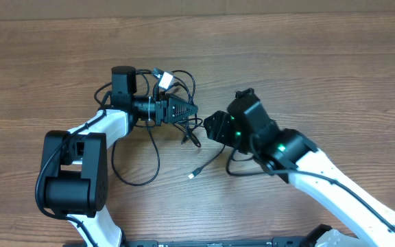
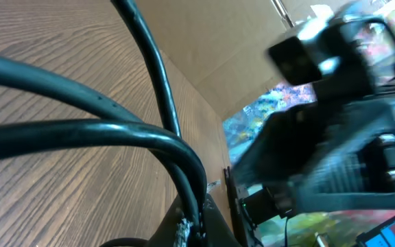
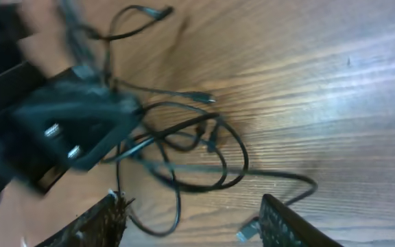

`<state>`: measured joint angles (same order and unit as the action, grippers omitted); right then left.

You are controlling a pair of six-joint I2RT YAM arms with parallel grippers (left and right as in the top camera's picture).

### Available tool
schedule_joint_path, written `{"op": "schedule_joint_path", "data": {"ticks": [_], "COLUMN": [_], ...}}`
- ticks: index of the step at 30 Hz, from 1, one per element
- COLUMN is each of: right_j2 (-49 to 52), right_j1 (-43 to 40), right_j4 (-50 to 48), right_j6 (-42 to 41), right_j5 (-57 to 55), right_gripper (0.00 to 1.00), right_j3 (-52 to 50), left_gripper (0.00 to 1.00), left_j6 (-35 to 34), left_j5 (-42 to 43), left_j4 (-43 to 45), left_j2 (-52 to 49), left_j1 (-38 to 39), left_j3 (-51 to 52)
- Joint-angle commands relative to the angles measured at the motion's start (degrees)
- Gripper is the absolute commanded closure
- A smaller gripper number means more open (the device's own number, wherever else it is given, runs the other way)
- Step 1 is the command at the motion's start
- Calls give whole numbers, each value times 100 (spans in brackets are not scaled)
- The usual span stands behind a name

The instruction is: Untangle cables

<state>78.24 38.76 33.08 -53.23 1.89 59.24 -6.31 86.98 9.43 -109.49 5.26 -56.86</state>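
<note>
The cables (image 1: 178, 86) are thin black cords tangled at mid-table, with one loop (image 1: 137, 168) trailing toward the front and a silvery plug tip (image 1: 192, 175) lying loose. My left gripper (image 1: 195, 109) points right and is shut on the cables; the left wrist view shows the cords (image 2: 149, 134) running down into the closed left gripper (image 2: 196, 221). Just right of it, my right gripper (image 1: 210, 126) stands open. In the right wrist view the right gripper (image 3: 192, 204) hangs over the cable loops (image 3: 204, 154), holding nothing, with a plug tip (image 3: 249, 230) by its right finger (image 3: 286, 223).
Bare wooden table (image 1: 307, 62) lies all around the tangle. The left arm's base (image 1: 136, 242) stands at the front left, and the right arm (image 1: 334, 185) reaches in from the front right. The two grippers are close together.
</note>
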Motion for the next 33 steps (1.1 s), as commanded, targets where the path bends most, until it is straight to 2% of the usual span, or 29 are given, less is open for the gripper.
{"op": "schedule_joint_path", "data": {"ticks": [1, 3, 5, 11, 13, 16, 19, 22, 24, 28, 33], "right_j2": [358, 588, 756, 846, 848, 857, 857, 857, 857, 857, 857], "right_j1": [0, 0, 2, 0, 2, 0, 2, 2, 2, 2, 2], "right_j4": [-223, -431, -573, -614, -518, -485, -820, -1163, -1200, -1069, -874], "right_j6": [-704, -704, -702, -675, -678, -680, -680, -680, -682, -728, -1161], "right_j5": [-33, 140, 262, 466, 505, 461, 815, 1488, 1547, 1152, 1084], "right_gripper": [39, 39, 45, 46, 46, 45, 45, 46, 53, 61, 62], "right_j3": [81, 81, 83, 83, 81, 81, 81, 83, 81, 83, 81], "left_gripper": [96, 96, 96, 96, 96, 96, 95, 93, 94, 93, 94], "left_j6": [234, 232, 232, 223, 197, 280, 780, 1305, 1364, 1360, 1165], "left_j5": [37, -173, -391, -1012, -914, -232, 118, -297, -866, -693, -874], "left_j4": [22, -28, -98, -317, -315, -140, -116, -328, -431, -308, -245], "left_j2": [151, 151, 151, 151, 151, 151, 151, 151, 151, 151, 151], "left_j1": [7, 7, 7, 7, 7, 17, 85, 210, 315, 501, 507], "left_j3": [9, 9, 9, 9, 11, 9, 11, 15, 15, 13, 13]}}
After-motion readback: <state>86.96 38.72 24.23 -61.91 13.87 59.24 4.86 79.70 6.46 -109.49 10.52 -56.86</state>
